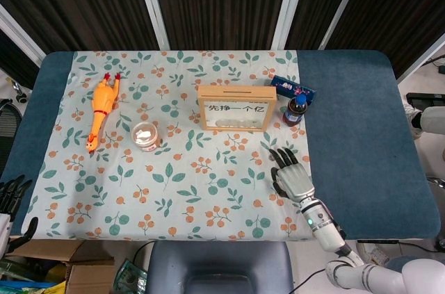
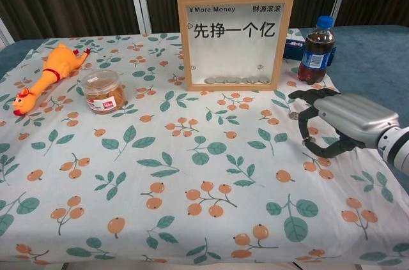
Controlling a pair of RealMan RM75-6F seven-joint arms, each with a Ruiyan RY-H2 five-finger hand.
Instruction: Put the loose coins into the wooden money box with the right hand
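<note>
The right hand [image 2: 332, 126] hovers palm-down just over the leaf-printed cloth [image 2: 192, 174] on the desk [image 1: 354, 134], fingers spread and curled downward like a claw, a coin pinched between thumb and index fingertip. Right at its fingertips lies a loose coin [image 2: 293, 116], small, flat and silvery-grey against the cloth; the second one is the one in the fingers. Such a coin is likely light, stiff and slick, sitting flush on soft fabric, so it would probably want a pinch across its rim between the thumb and a fingertip, or a slide to bunch the cloth and lift an edge first. Just beyond the hand and to its left stands the wooden money box [image 2: 235, 39], upright, glass-fronted, with a row of coins along its bottom and a slot in its top edge seen from the head view. Straight beyond the hand stands a dark cola bottle [image 2: 316, 52]. The left hand [image 1: 10, 197] hangs off the desk's far left edge, fingers apart, holding nothing.
</note>
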